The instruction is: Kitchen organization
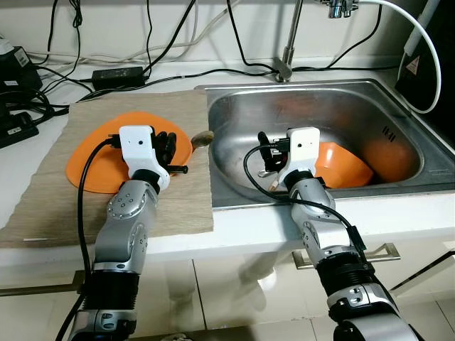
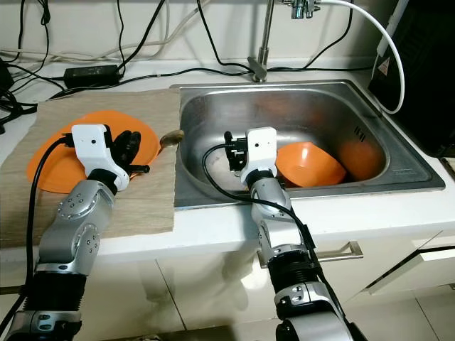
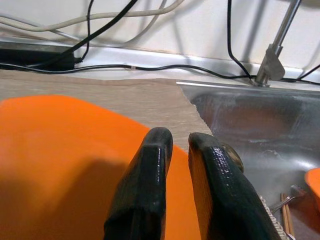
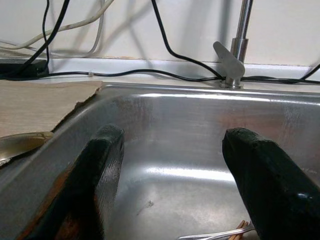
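An orange plate (image 1: 92, 167) lies on a beige mat (image 1: 178, 206) left of the steel sink (image 1: 234, 192). My left gripper (image 1: 167, 145) hovers low over the plate's right part, its fingers (image 3: 150, 165) shut with only a thin slit and nothing between them. An orange bowl (image 1: 341, 165) rests tilted in the sink basin. My right gripper (image 4: 172, 140) is above the sink just left of the bowl, open wide and empty. A metal spoon (image 1: 202, 138) lies on the mat at the sink's left rim. Chopsticks and a fork (image 4: 235, 230) lie on the sink floor.
The faucet (image 1: 286, 67) stands behind the sink, with a white hose (image 1: 419, 42) at right. Cables and a black power adapter (image 1: 117, 74) run along the back of the counter. A black appliance (image 1: 426, 64) stands at far right. Cabinet handles (image 1: 384, 252) sit below the counter edge.
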